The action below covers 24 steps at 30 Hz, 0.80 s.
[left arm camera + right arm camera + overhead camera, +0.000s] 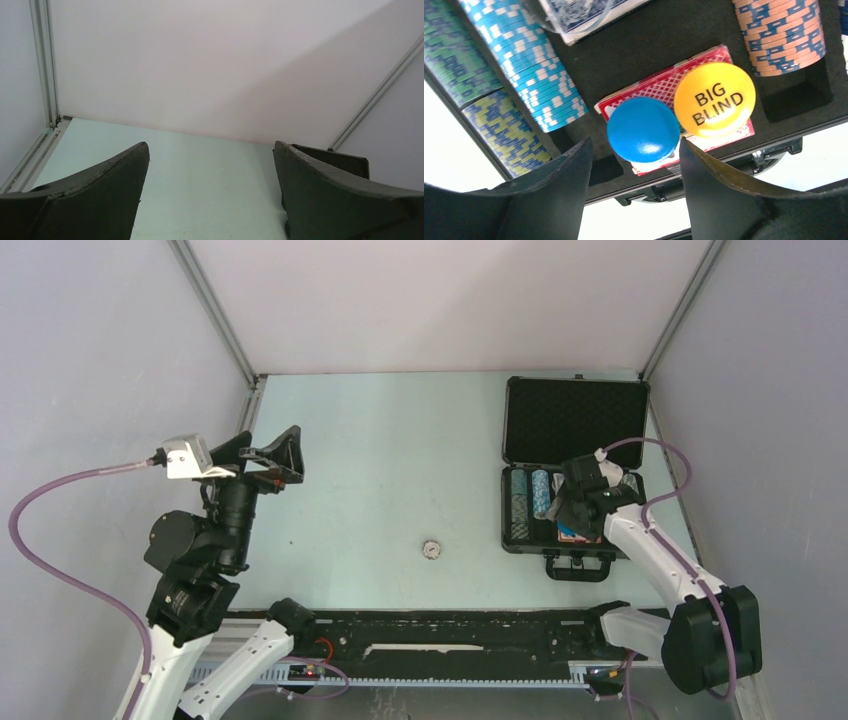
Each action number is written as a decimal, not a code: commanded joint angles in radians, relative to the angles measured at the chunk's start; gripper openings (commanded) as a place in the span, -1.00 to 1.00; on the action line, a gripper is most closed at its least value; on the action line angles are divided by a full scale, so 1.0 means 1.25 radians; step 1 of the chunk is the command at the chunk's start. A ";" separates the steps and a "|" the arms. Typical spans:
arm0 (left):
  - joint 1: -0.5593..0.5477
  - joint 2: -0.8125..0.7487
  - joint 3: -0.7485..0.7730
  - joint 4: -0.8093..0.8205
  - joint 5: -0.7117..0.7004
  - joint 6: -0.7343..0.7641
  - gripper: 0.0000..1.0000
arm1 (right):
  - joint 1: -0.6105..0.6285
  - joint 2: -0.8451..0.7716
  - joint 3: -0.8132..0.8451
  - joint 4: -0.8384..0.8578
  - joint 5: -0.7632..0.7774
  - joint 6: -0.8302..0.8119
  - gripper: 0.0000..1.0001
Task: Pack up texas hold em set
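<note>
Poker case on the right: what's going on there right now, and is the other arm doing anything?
The right claw hovers over the open black case, jaws apart and holding nothing. Right below it, a blue button and a yellow BIG BLIND button lie on the red deck, with chip rows seated in the foam beside it. The left claw is wide open and empty, raised over the table's left side. One small round piece lies mid-table, outside the case.

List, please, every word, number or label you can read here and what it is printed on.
"BIG BLIND": on the yellow round button, lying on the red card deck.
Blue button: no text visible.
Small round piece on the table: too small to read.
</note>
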 commanded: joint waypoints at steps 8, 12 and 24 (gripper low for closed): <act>0.002 0.023 0.001 0.006 0.021 -0.009 1.00 | 0.082 -0.114 0.096 -0.077 0.074 -0.032 0.56; 0.002 0.033 0.002 0.006 0.021 -0.009 1.00 | 0.173 -0.125 0.128 -0.074 0.057 -0.095 0.72; -0.002 0.060 0.000 0.003 0.009 0.001 1.00 | 0.591 0.177 0.268 0.064 -0.075 -0.304 0.99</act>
